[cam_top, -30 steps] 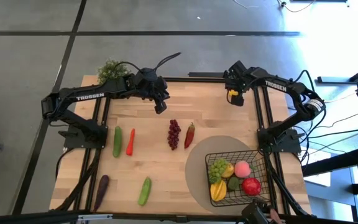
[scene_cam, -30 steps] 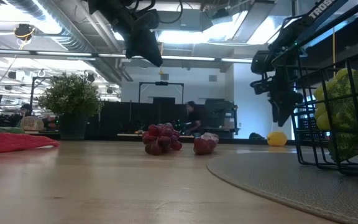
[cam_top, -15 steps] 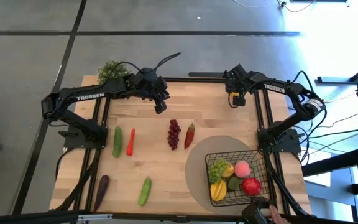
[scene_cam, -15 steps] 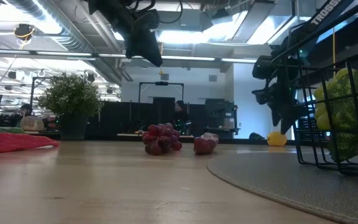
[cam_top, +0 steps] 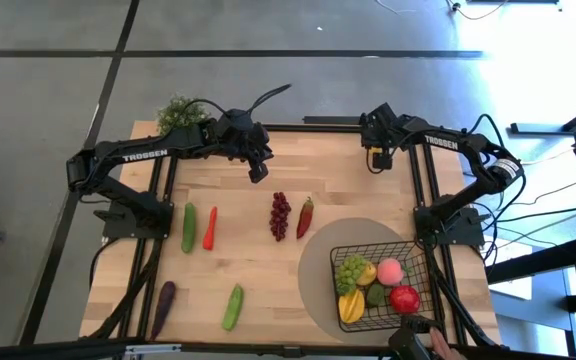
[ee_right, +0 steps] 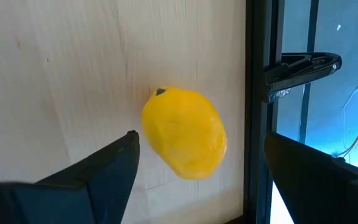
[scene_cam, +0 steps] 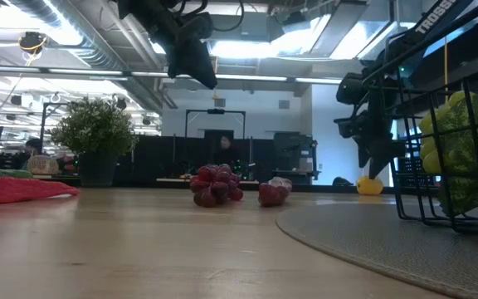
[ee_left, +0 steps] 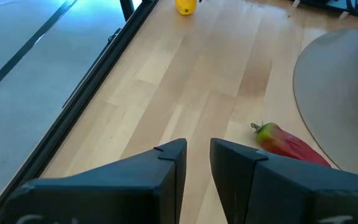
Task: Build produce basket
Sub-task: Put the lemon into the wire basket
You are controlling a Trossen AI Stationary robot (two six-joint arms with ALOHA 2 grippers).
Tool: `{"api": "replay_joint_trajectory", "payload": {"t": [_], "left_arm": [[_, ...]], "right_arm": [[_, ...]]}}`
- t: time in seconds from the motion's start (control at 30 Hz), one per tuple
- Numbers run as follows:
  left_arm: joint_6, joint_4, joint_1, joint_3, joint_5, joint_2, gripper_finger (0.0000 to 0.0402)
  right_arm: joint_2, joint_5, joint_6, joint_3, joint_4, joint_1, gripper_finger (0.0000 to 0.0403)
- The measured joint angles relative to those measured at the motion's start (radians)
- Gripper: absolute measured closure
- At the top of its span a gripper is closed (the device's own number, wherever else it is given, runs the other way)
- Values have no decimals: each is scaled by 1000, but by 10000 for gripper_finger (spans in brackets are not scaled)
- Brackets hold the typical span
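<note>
The black wire basket [cam_top: 340, 255] stands on a round grey mat at the near right, holding green grapes, a pink peach, a red apple and yellow fruit. A yellow lemon [ee_right: 185, 134] lies on the wood at the far right. My right gripper [ee_right: 201, 143] hangs open just above it, one finger on either side, without touching it. My left gripper [cam_top: 258, 172] hangs high over the far middle, open by a narrow gap with nothing in it. Dark red grapes [cam_top: 280, 215] and a chili [cam_top: 305, 215] lie mid-table.
Left of the middle lie a cucumber [cam_top: 188, 227] and a red chili pepper. An eggplant [cam_top: 163, 305] and a second cucumber [cam_top: 232, 306] are near the front edge. A leafy potted plant [cam_top: 178, 112] stands at the far left corner. The black frame rail [ee_right: 260, 93] runs close beside the lemon.
My right gripper has tipped further downward and rolled a little over the lemon, sinking slightly, and stays wide open. The lemon has not moved.
</note>
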Motion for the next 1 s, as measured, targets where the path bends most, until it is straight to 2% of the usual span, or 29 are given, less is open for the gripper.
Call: {"api": "replay_joint_trajectory", "payload": {"t": [0.23, 0.7, 0.87, 1.0], "left_arm": [[0, 0, 0, 0, 0, 0, 341], [0, 0, 0, 0, 0, 0, 341], [0, 0, 0, 0, 0, 0, 341], [0, 0, 0, 0, 0, 0, 341]], "right_arm": [[0, -9, 26, 0, 0, 0, 73], [6, -27, 197, 1, 2, 0, 73], [6, -25, 355, 24, -84, 14, 73], [6, -2, 397, 31, -111, 32, 73]]}}
